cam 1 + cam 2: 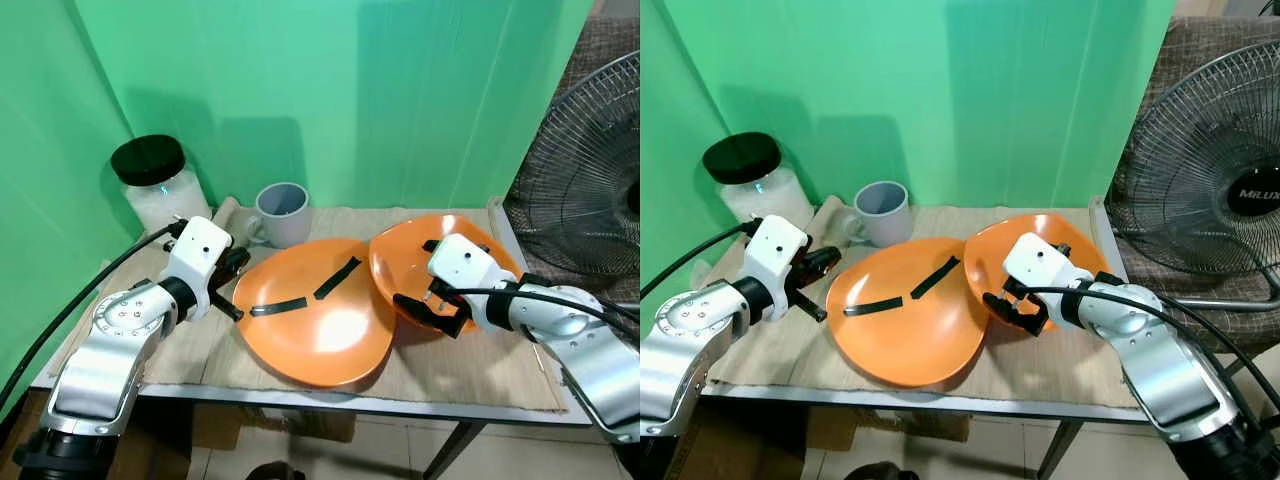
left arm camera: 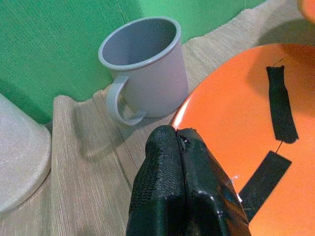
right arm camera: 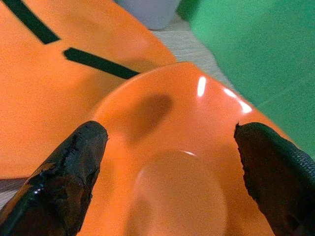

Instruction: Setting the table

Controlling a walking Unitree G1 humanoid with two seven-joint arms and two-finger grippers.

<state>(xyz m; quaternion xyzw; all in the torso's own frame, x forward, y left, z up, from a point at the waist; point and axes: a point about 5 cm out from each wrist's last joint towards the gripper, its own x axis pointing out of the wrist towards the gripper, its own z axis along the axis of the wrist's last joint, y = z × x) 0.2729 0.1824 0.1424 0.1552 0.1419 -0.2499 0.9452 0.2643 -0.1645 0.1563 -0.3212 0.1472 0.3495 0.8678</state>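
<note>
Setting the table, with both arms working at the desk (image 1: 480, 385), which wears a beige woven runner (image 1: 190, 350).

Left gripper (image 1: 233, 285) at the near-left rim of the large orange plate (image 1: 320, 325), fingers (image 2: 184, 196) pressed together right at the rim; cannot tell whether the edge is pinched between them or merely touched. Right gripper (image 1: 428, 308) spread wide over the smaller orange plate (image 1: 440, 245), one finger toward each side of the dish, holding nothing yet.

Smaller plate tilted, its left edge resting on or overlapping the large plate's right rim, toward the desk's right side; large plate at the centre, near the front edge.

To do the step well, by judgement: lower the open right fingers so that one slips under the raised rim, close firmly on the lip, then lift clear of the big plate before sliding sideways, so neither dish gets dragged. Glossy surfaces likely slippery; shallow pinch risks a drop.

Count: two orange plates; two black tape strips (image 1: 337, 277) on the large one; one grey mug (image 1: 281, 213) behind it; one black-lidded jar (image 1: 158, 185) at the back left; one pedestal fan (image 1: 1210, 190) beside the desk on the right.
</note>
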